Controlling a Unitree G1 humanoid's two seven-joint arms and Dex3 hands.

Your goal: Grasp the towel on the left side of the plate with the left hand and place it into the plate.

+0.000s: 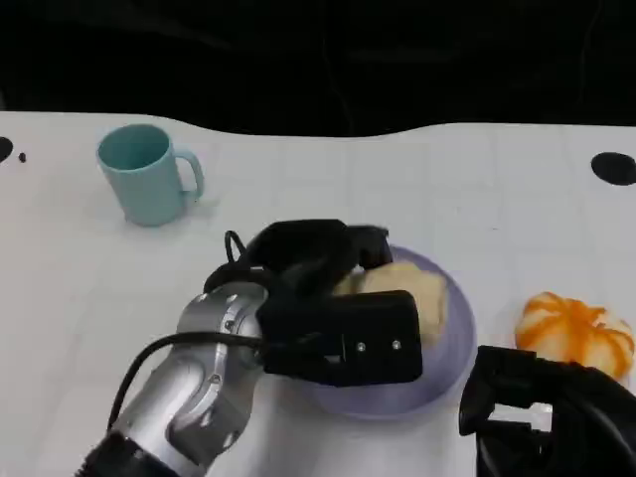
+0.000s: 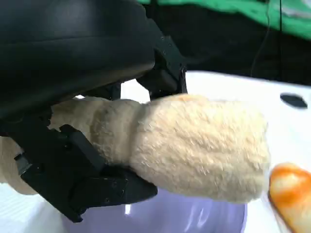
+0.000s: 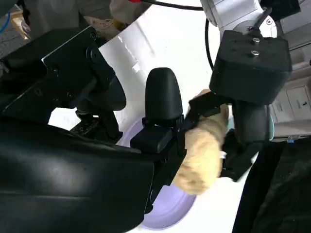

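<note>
A rolled cream towel (image 1: 407, 296) hangs over the lavender plate (image 1: 449, 360) in the head view. My left hand (image 1: 308, 260) grips its left end from the side, over the plate's left half. The left wrist view shows the fluffy towel (image 2: 194, 145) clamped between the black fingers (image 2: 92, 179), with the plate (image 2: 194, 218) just beneath it. In the right wrist view the towel (image 3: 201, 153) sits in the left hand (image 3: 233, 121) above the plate (image 3: 167, 208). My right hand (image 1: 542, 407) stays at the lower right, off the plate, with nothing seen in it.
A light blue mug (image 1: 147, 174) stands at the back left. An orange and white pumpkin-like thing (image 1: 576, 333) lies right of the plate, just beyond my right hand. The table's dark far edge (image 1: 318, 119) runs across the top.
</note>
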